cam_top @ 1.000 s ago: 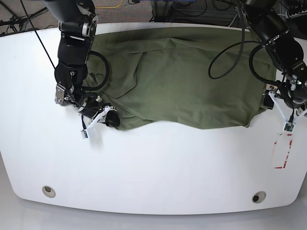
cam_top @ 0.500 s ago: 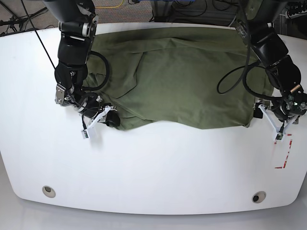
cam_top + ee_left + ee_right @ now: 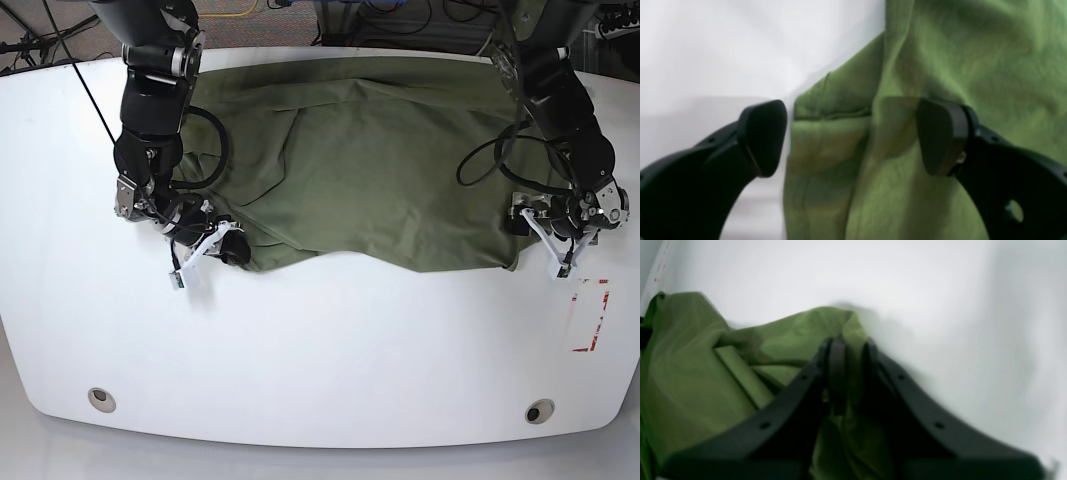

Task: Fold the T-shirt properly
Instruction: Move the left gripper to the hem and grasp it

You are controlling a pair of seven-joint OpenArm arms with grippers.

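White tabletop (image 3: 320, 340), T-shirt (image 3: 390, 170) spread rumpled over its far half, no fold made that I can see: my right gripper (image 3: 848, 373) clenched on one near corner, my left gripper (image 3: 853, 136) spread wide, straddling the other.

You won't find any readable text here: the red-marked white strip (image 3: 588, 317) on the table (image 3: 330, 350) near the right edge (base view) is too small to read, and both wrist views show no lettering.
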